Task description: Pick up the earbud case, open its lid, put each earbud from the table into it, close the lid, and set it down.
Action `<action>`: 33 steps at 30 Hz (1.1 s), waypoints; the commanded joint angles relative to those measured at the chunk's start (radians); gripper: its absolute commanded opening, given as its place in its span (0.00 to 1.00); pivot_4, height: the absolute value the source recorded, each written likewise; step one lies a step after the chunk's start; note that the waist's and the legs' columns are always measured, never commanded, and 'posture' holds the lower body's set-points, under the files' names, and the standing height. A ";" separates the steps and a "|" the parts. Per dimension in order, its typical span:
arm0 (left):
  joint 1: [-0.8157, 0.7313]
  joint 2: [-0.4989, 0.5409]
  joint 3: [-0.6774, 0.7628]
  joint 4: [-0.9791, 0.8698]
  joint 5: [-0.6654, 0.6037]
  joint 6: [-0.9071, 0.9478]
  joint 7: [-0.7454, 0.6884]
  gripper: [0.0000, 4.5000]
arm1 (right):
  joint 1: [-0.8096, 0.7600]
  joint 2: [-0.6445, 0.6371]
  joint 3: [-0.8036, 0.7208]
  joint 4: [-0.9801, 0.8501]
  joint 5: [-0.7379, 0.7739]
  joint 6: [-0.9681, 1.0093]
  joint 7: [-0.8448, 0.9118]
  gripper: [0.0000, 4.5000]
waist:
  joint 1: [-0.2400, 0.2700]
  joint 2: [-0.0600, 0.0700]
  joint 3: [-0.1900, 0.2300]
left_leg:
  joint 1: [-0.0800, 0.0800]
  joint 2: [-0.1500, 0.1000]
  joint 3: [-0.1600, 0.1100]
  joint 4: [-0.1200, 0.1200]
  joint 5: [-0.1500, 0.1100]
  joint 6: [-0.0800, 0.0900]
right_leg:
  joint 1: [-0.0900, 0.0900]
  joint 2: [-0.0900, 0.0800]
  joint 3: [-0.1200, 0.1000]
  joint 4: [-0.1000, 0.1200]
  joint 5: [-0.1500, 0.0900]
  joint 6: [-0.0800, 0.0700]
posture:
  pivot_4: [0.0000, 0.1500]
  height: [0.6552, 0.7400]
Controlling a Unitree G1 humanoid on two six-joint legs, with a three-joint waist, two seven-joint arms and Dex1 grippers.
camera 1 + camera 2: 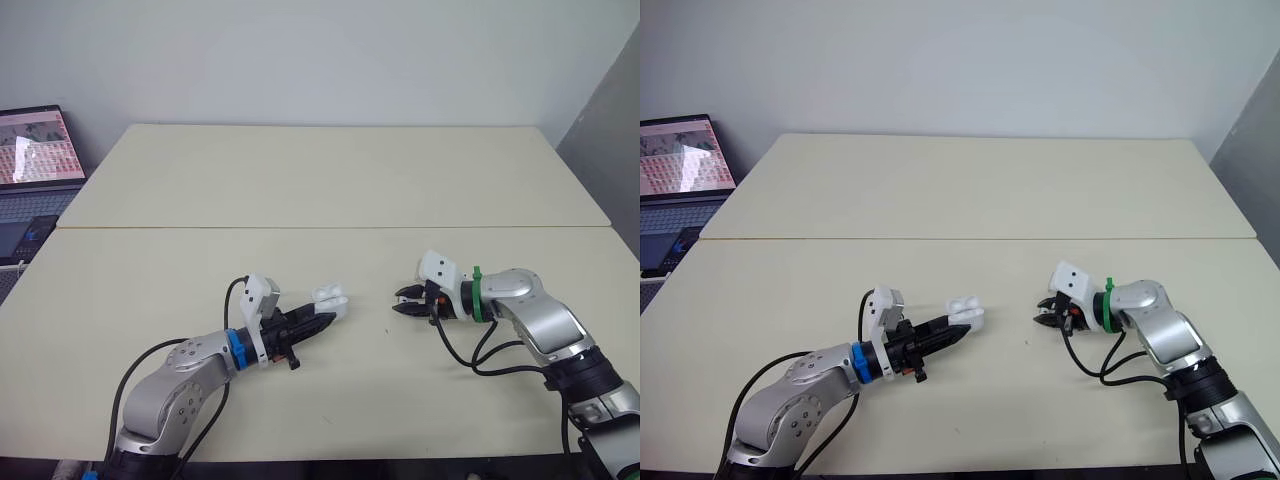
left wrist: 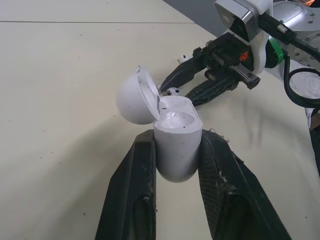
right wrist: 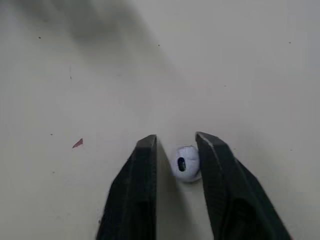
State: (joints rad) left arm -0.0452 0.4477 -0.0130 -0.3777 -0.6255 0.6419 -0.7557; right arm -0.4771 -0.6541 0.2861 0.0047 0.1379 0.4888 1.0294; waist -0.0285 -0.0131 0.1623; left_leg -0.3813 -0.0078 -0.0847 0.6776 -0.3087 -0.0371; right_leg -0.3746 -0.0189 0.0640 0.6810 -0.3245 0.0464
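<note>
Left wrist view: left gripper (image 2: 177, 136) clamped on the earbud case (image 2: 174, 152), lid flipped open, close to the right gripper (image 3: 176, 142), whose fingers sit parted astride an earbud (image 3: 186, 163) lying on the table (image 3: 240, 60).

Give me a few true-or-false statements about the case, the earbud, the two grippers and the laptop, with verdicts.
1. The case has its lid open. True.
2. The case lies loose, held by nothing. False: the left gripper clamps it between its fingers.
3. An earbud sits between the fingers of the right gripper. True.
4. The laptop is folded shut. False: its screen is up and lit, off the left side of the table.
5. The two grippers touch each other. False: a gap of bare table separates their tips.
</note>
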 commanded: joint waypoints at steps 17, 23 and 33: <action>-0.011 0.011 -0.001 -0.020 -0.009 -0.018 -0.016 0.18 | 0.037 -0.037 -0.072 -0.150 0.097 0.065 0.063 0.12 | 0.001 0.000 0.000 | 0.000 0.000 0.000 0.000 0.000 0.000 | 0.000 0.000 0.000 0.000 0.000 0.000 | 1.00 1.00; -0.011 0.011 -0.004 -0.018 -0.007 -0.020 -0.016 0.18 | -0.029 -0.093 -0.045 -0.157 0.091 0.076 0.128 0.59 | 0.001 0.000 0.000 | 0.000 0.000 0.000 0.000 0.000 0.000 | 0.000 0.000 0.000 0.000 0.000 0.000 | 1.00 1.00; -0.014 0.012 -0.003 -0.014 -0.007 -0.020 -0.017 0.18 | -0.274 -0.140 0.132 0.147 -0.086 -0.252 0.391 0.91 | -0.005 0.000 0.000 | 0.001 0.000 0.001 0.000 0.000 0.000 | 0.000 0.000 0.000 0.000 0.000 0.000 | 1.00 1.00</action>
State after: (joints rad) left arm -0.0506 0.4565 -0.0166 -0.3760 -0.6258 0.6418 -0.7591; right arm -0.7047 -0.8023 0.4067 0.1163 0.0792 0.3023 1.3749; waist -0.0334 -0.0126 0.1627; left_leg -0.3804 -0.0075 -0.0839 0.6777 -0.3088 -0.0370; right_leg -0.3750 -0.0188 0.0640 0.6812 -0.3245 0.0464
